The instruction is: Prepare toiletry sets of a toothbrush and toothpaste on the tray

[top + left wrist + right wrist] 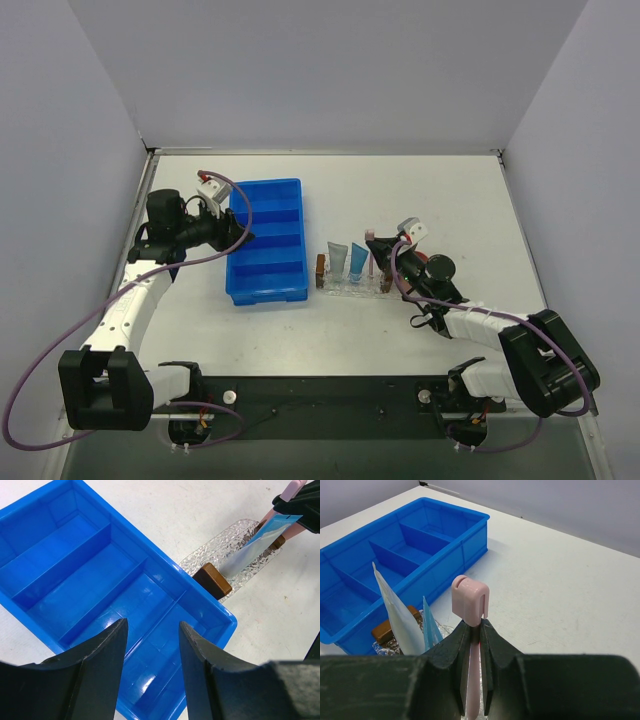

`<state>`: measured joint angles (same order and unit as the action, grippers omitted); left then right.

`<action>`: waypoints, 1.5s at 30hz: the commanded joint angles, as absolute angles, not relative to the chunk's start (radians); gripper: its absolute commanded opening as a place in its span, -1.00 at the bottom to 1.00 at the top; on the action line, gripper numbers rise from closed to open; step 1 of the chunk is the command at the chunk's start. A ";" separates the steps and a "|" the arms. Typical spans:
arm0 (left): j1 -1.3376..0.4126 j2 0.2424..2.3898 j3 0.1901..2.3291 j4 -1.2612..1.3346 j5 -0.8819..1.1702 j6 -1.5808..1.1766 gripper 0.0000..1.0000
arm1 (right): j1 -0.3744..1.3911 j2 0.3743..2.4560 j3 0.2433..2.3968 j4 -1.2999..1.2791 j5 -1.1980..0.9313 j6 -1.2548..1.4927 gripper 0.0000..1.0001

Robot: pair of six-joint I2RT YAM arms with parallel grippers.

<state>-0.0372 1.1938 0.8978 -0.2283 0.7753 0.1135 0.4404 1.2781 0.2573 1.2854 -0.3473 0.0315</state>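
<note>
No text, label, brand or number can be read in any view. The toothpaste tubes (400, 615), the toothbrush (470, 597), the blue bin (90, 575) and the tray (215, 555) show no legible print.

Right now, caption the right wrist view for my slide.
Right gripper shut on a thin pink toothbrush; pale blue tube, brighter blue tube, blue compartmented bin behind.
</note>
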 commanded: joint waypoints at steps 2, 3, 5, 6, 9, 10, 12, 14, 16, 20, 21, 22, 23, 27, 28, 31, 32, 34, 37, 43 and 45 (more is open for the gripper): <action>-0.034 1.187 0.916 -0.216 0.805 0.130 0.10 | 0.449 1.250 0.253 1.663 -0.356 0.021 -0.81; -0.034 1.187 0.916 -0.215 0.805 0.130 0.10 | 0.449 1.250 0.253 1.663 -0.356 0.021 -0.78; -0.034 1.187 0.916 -0.216 0.805 0.130 0.10 | 0.448 1.249 0.252 1.663 -0.356 0.020 -0.75; -0.034 1.186 0.917 -0.216 0.805 0.132 0.10 | 0.448 1.250 0.252 1.661 -0.354 0.020 -0.71; -0.034 1.186 0.917 -0.218 0.807 0.130 0.10 | 0.448 1.247 0.252 1.661 -0.350 0.017 -0.69; -0.034 1.187 0.916 -0.216 0.807 0.132 0.10 | 0.448 1.249 0.252 1.661 -0.350 0.017 -0.68; -0.034 1.186 0.917 -0.216 0.807 0.130 0.10 | 0.448 1.249 0.253 1.663 -0.350 0.015 -0.68; -0.034 1.184 0.916 -0.218 0.807 0.132 0.10 | 0.448 1.249 0.253 1.661 -0.351 0.017 -0.67; -0.034 1.184 0.916 -0.216 0.805 0.132 0.10 | 0.448 1.250 0.253 1.661 -0.348 0.014 -0.67; -0.034 1.183 0.914 -0.218 0.805 0.130 0.10 | 0.446 1.246 0.252 1.661 -0.347 0.012 -0.62; -0.034 1.184 0.916 -0.218 0.805 0.132 0.10 | 0.446 1.244 0.252 1.661 -0.345 0.014 -0.61; -0.034 1.184 0.914 -0.216 0.805 0.132 0.10 | 0.446 1.243 0.252 1.663 -0.347 0.012 -0.60; -0.034 1.184 0.916 -0.216 0.807 0.132 0.10 | 0.446 1.243 0.252 1.661 -0.347 0.012 -0.57; -0.034 1.184 0.914 -0.216 0.807 0.132 0.10 | 0.446 1.238 0.250 1.660 -0.344 0.009 -0.49; -0.034 1.184 0.914 -0.218 0.807 0.132 0.10 | 0.446 1.239 0.250 1.661 -0.342 0.009 -0.49; -0.034 1.183 0.914 -0.218 0.807 0.132 0.11 | 0.446 1.236 0.250 1.661 -0.341 0.009 -0.47; -0.034 1.184 0.916 -0.218 0.807 0.133 0.10 | 0.445 1.235 0.250 1.661 -0.341 0.009 -0.46; -0.032 1.183 0.916 -0.221 0.808 0.132 0.10 | 0.443 1.230 0.252 1.661 -0.339 0.008 -0.46; -0.034 1.181 0.916 -0.221 0.808 0.132 0.10 | 0.443 1.226 0.253 1.661 -0.334 0.009 -0.45; -0.034 1.186 0.917 -0.221 0.808 0.133 0.10 | 0.439 1.220 0.253 1.660 -0.324 0.015 -0.41; -0.034 1.186 0.919 -0.221 0.810 0.132 0.10 | 0.439 1.220 0.253 1.661 -0.324 0.014 -0.40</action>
<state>-0.0372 1.1938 0.8978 -0.2287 0.7765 0.1165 0.4400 1.2488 0.2497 1.2755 -0.3218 0.0212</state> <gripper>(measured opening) 0.552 0.297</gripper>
